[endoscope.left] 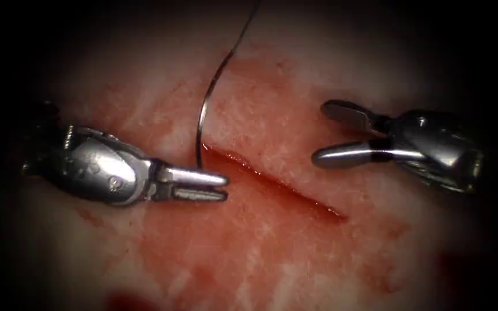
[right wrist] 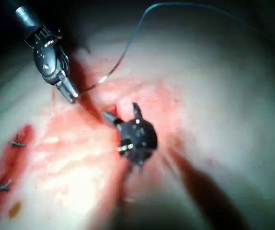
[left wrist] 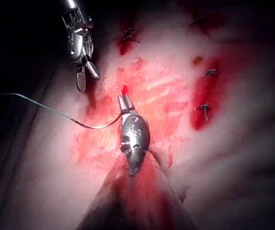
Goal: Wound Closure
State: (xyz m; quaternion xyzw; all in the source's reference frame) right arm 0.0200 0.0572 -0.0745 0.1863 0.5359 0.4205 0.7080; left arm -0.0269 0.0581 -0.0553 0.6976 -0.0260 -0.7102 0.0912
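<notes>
Your tissue (endoscope.left: 272, 259) carries the cut (endoscope.left: 278, 184), running from centre toward four o'clock with red fluid (endoscope.left: 226, 158) along it. Your left tool (endoscope.left: 226, 187) lies at nine o'clock of the cut, jaws slightly apart, holding the needle. Your right tool (endoscope.left: 318, 132) sits at three o'clock, jaws spread wide, empty. The needle (endoscope.left: 206, 115) is held in your left tool's jaws near the cut's left end, its curve rising toward twelve o'clock, where the thread (endoscope.left: 249, 23) leaves it.
</notes>
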